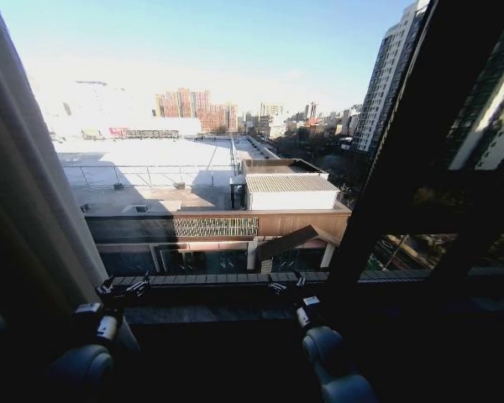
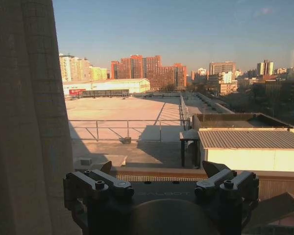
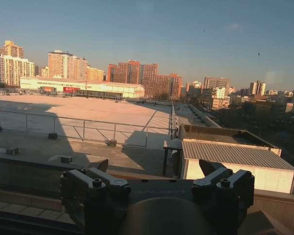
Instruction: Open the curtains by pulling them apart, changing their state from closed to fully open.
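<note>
One sheer off-white curtain [image 1: 29,193] hangs bunched along the left side of the window, its pleats running down past my left arm. In the left wrist view the same curtain [image 2: 22,117] stands close beside my left gripper [image 2: 159,170], which is open and holds nothing. In the head view my left gripper [image 1: 122,288] sits low at the sill, at the curtain's edge and partly overlapping it. My right gripper [image 1: 287,284] is also low at the sill near the window's middle. It is open and empty [image 3: 157,167], facing bare glass.
A wide dark window frame bar [image 1: 403,143] slants up the right side of the head view. The dark sill [image 1: 235,315] runs across below both grippers. Through the glass lie rooftops, a railing and distant buildings.
</note>
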